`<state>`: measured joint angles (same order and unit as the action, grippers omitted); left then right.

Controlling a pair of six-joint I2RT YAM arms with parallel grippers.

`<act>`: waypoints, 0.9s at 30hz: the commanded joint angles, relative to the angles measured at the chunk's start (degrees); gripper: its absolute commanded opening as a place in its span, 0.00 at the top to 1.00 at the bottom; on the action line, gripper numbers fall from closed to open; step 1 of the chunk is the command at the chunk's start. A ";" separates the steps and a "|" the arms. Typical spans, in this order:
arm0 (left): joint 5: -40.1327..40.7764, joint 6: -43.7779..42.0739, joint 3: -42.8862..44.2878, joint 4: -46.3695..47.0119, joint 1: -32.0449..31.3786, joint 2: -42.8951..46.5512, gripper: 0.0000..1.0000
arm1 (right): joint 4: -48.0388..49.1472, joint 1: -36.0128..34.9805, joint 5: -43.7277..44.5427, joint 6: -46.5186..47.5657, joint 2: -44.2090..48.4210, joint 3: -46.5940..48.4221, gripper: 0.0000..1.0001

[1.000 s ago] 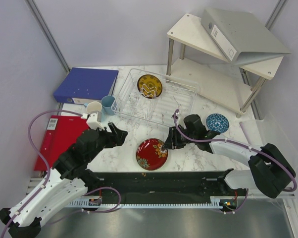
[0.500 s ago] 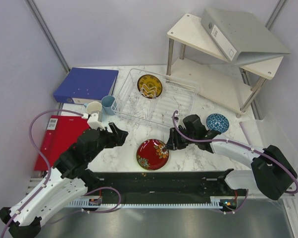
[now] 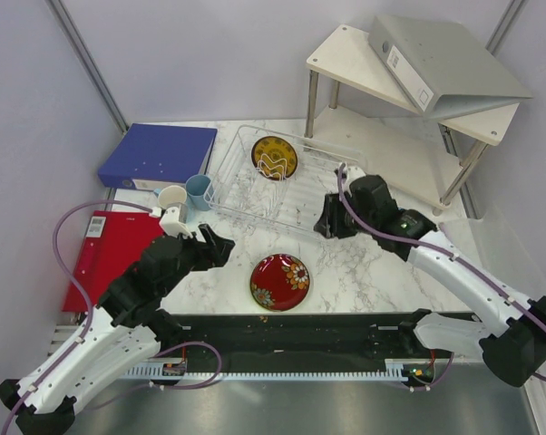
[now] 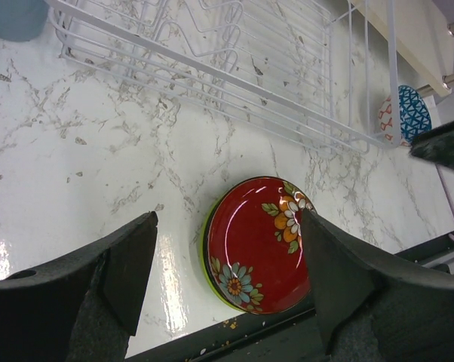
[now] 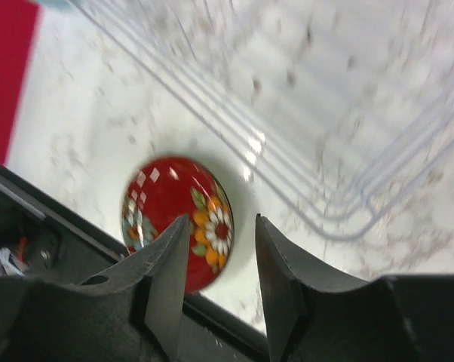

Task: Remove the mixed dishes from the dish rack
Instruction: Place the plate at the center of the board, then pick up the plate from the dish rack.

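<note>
Ceramic, likely — stiff, slick, chippable — the yellow-brown patterned plate (image 3: 275, 157) stands on edge in the far part of the dish rack (image 3: 332, 186) (pinch its top rim, I'd judge), while the left gripper (image 4: 227, 216) and right gripper (image 5: 221, 220) both hang spread, empty.

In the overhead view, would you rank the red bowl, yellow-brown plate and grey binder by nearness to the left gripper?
1. red bowl, right of the left gripper.
2. yellow-brown plate, in the rack.
3. grey binder, on the far-right shelf.
</note>
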<state>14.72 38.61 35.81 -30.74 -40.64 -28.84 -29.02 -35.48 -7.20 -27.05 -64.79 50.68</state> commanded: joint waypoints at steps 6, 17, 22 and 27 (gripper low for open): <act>-1.89 1.12 0.84 2.70 0.04 -1.13 0.17 | 3.77 -0.02 23.26 11.05 -17.63 23.76 0.52; -1.36 -2.75 3.39 2.79 0.04 -2.19 0.17 | 24.15 8.15 14.15 17.82 -47.42 40.47 0.52; -0.66 -2.84 2.77 2.09 -0.05 -0.87 0.16 | 28.49 9.29 13.09 20.10 -51.74 43.00 0.51; -0.39 -2.84 2.15 2.09 -0.05 -0.87 0.16 | 33.58 9.91 9.32 21.34 -55.44 43.99 0.52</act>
<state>13.23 37.63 36.91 -29.91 -40.62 -29.85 -2.79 -24.99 6.68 -7.84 -118.39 92.38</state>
